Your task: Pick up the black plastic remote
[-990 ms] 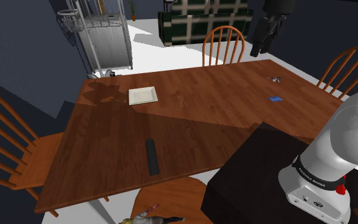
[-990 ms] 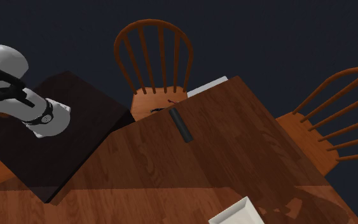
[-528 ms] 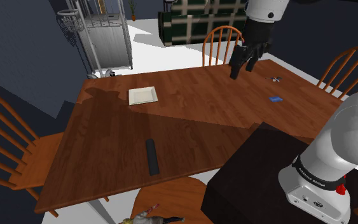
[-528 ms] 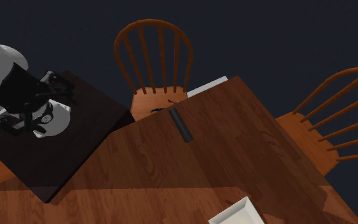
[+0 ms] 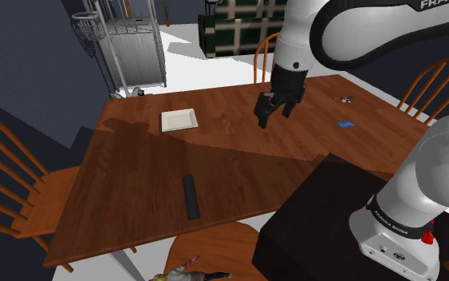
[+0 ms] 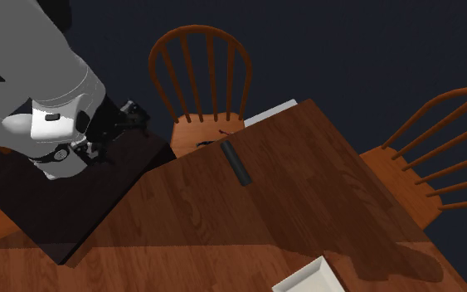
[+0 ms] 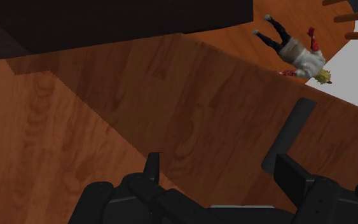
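Observation:
The black remote [image 5: 191,195] is a slim dark bar lying flat near the wooden table's [image 5: 238,156] front edge in the shoulder view. It lies close to a chair in the second exterior view [image 6: 235,162]. My gripper [image 5: 270,114] hangs open high above the table, well away from the remote and holding nothing. In the wrist view the two fingers [image 7: 219,168] stand wide apart over bare wood. The remote [image 7: 290,135] lies beyond one finger [image 7: 290,177], outside the gap.
A white square plate [image 5: 179,120] lies on the table's far left, with a small blue item [image 5: 345,124] and a tiny object [image 5: 344,99] at the far right. Wooden chairs [image 5: 282,49] ring the table. The dark stand [image 5: 318,215] abuts the near edge. A doll [image 7: 296,52] lies on a chair seat.
The arm has swung down and towards the shoulder view's left, from above the far chair to still high over the table. The remote has not moved.

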Available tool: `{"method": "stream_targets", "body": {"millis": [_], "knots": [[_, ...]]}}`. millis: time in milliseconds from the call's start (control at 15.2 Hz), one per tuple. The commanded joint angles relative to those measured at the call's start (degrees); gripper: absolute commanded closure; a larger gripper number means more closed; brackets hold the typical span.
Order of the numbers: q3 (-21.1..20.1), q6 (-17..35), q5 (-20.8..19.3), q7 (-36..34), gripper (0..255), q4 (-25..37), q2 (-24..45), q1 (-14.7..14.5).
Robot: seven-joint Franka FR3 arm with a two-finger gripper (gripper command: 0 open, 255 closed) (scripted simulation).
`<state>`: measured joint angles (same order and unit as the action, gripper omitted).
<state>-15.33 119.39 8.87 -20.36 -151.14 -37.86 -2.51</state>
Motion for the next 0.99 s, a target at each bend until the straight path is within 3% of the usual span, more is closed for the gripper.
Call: {"method": "stream_targets", "body": {"millis": [0,264,528,726,924], "knots": [[-3.12,4.35,0.58,-3.90,0,-0.35,3.38,-0.01],[-9.21,12.32,-0.25,-11.69,0,0.46,11.39,1.32],[-15.68,19.56,-4.78,-21.45,0,2.97,20.92,4.37],[-20.46,23.86,-12.21,-31.23,0,5.99,29.11,7.64],[-23.55,26.22,-24.03,-43.74,0,10.21,38.44,10.02]]}}
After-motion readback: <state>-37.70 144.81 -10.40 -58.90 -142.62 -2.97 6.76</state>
